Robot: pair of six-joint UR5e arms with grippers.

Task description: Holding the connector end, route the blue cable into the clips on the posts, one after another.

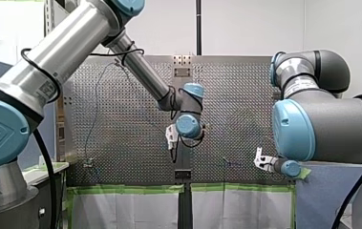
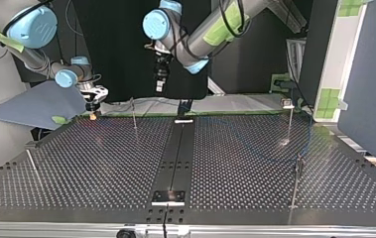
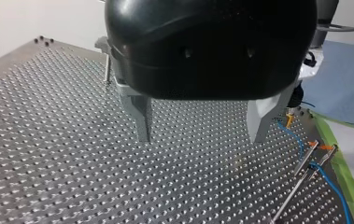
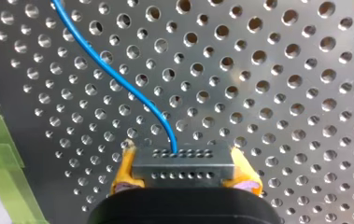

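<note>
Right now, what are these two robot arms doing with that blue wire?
My right end effector is shut on the grey connector at the end of the blue cable, low over the perforated table near its edge. The cable runs past a nearby clip post; whether it sits in the clip I cannot tell. My left end effector hangs open over the table, holding nothing.

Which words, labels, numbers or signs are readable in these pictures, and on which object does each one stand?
No text can be read in any view.
Sticker on my left arm: too blurred to read.
Sticker on my right arm: too blurred to read.
</note>
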